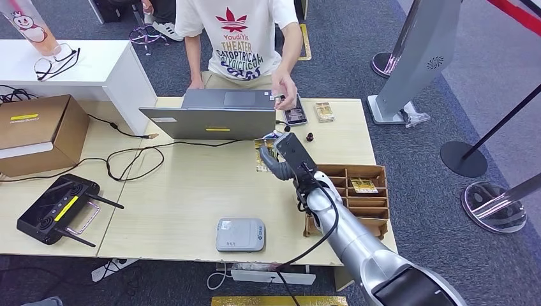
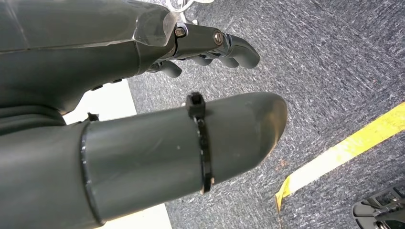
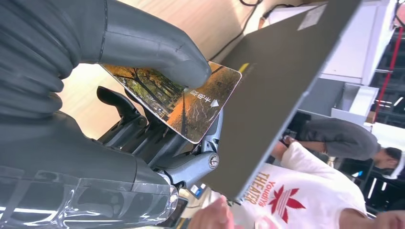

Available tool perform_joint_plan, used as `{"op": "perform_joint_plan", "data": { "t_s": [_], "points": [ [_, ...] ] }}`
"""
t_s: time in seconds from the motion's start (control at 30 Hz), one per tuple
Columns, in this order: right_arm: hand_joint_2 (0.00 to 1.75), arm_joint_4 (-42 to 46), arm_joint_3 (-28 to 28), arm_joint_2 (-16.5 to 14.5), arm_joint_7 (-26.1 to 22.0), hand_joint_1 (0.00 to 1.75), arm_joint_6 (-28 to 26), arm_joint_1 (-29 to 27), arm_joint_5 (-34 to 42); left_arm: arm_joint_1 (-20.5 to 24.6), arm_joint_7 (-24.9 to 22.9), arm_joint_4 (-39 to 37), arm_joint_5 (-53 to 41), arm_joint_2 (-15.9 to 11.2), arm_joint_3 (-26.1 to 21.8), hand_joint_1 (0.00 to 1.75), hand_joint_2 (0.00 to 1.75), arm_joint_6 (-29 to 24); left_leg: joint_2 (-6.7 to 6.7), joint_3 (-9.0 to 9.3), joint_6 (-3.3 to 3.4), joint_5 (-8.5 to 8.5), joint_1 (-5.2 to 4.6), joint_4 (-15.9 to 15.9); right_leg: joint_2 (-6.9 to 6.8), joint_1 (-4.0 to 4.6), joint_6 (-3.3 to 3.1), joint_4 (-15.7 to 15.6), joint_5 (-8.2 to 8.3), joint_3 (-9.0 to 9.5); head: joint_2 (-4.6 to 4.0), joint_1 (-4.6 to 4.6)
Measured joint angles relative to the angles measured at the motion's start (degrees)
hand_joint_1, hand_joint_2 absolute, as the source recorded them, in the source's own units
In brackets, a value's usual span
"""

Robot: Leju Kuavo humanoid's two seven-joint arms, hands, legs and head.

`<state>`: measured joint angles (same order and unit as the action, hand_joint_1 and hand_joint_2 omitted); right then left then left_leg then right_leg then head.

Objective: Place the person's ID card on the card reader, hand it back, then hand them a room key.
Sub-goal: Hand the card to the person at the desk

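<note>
— Right arm (image 1: 344,229): finish?
— Silver tube, darker grey housing at the shoulder end, a black cable running along it.

— Right hand (image 1: 284,159)?
— Dark grey, boxy black back. Close up: grey ribbed cover, thick grey thumb (image 3: 157,47), darker fingers (image 3: 143,138), one silver screw, translucent casing at the wrist.

— Left hand (image 2: 143,109)?
— Same dark grey. Smooth rounded thumb (image 2: 191,148) banded by a black cable tie; two screws on the dark fingers (image 2: 224,47).

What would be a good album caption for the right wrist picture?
Robot's right hand pinches a scenic card beside the laptop lid, a person waiting beyond.
</note>
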<state>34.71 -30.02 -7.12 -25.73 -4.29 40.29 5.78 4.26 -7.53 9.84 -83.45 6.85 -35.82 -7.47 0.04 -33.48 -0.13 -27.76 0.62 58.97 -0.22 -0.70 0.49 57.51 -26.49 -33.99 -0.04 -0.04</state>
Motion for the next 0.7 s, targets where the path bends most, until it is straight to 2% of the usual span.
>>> {"op": "perform_joint_plan", "data": {
  "t_s": [0.7],
  "points": [
    [1.75,0.8,0.7,-0.1,0.3,1.75,0.9,2.2,-1.5,0.0,0.2,0.0,0.5,0.1,0.0,0.00,0.00,0.0,0.00,0.00,0.00,0.00,0.00,0.0,0.00,0.00,0.00,0.0,0.00,0.00,0.00,0.00]
  ]
}}
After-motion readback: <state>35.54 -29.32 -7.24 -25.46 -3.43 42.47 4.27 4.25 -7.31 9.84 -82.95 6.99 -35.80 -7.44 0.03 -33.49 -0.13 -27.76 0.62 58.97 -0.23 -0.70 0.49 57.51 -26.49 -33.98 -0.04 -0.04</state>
